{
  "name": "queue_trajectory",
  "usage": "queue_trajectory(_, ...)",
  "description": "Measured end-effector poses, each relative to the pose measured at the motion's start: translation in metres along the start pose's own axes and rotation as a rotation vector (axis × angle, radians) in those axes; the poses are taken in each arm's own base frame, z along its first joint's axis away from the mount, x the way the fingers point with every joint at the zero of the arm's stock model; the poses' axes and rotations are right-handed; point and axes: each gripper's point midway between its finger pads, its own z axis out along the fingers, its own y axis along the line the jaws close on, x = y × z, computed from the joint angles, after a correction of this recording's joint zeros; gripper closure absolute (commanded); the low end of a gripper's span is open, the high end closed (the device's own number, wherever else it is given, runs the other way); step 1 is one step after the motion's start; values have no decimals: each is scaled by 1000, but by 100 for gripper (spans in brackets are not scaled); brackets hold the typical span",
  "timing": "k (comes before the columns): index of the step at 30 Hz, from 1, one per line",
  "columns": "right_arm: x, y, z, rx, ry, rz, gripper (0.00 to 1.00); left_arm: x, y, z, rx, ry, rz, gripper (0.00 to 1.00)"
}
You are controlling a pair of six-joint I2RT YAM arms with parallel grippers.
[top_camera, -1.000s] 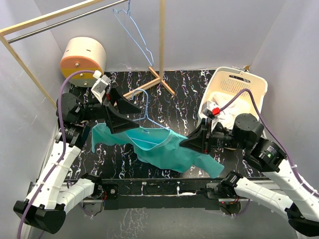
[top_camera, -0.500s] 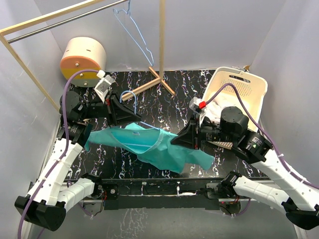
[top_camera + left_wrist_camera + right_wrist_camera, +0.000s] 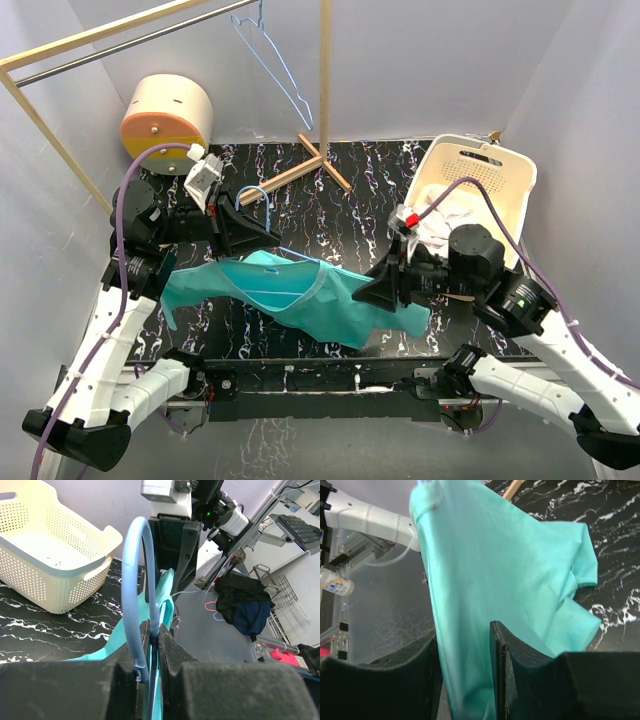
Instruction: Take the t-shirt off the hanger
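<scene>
The teal t-shirt (image 3: 310, 295) hangs stretched between my two arms over the black marbled table, still on the light-blue wire hanger (image 3: 255, 195). My left gripper (image 3: 268, 235) is shut on the hanger's neck just under the hook. In the left wrist view the hook (image 3: 134, 580) curves up from the closed left gripper (image 3: 154, 632), with teal cloth (image 3: 167, 587) beyond it. My right gripper (image 3: 365, 295) is at the shirt's right side. In the right wrist view the right gripper (image 3: 465, 647) has its jaws apart and the t-shirt (image 3: 510, 575) hangs loosely through the gap.
A cream laundry basket (image 3: 520, 170) holding white cloth (image 3: 445, 222) stands at the back right. A second wire hanger (image 3: 270, 70) hangs on the rail, beside the wooden rack post (image 3: 324, 80). A round cream and orange drum (image 3: 165, 115) sits back left.
My left gripper has shut on the hanger's neck. My right gripper's jaws have parted from the shirt cloth.
</scene>
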Motion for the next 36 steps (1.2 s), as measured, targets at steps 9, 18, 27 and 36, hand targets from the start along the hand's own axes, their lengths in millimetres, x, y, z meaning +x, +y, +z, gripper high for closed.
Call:
queue_trajectory(9,24,-2,-46,126,-13,-7,91,-1,0,-1,-23,-2,10,100)
queue_trajectory(18,34,-21,-69,294,-5,12,92,-1,1,0,-28,0,12,100)
queue_trajectory(27,33,-56,-102,575,-80,101,92,-13,-4,-1,-48,-9,44,100)
queue_trajectory(36,15,-78,-164,886,-313,294,92,-14,-11,-4,-58,-20,61,100)
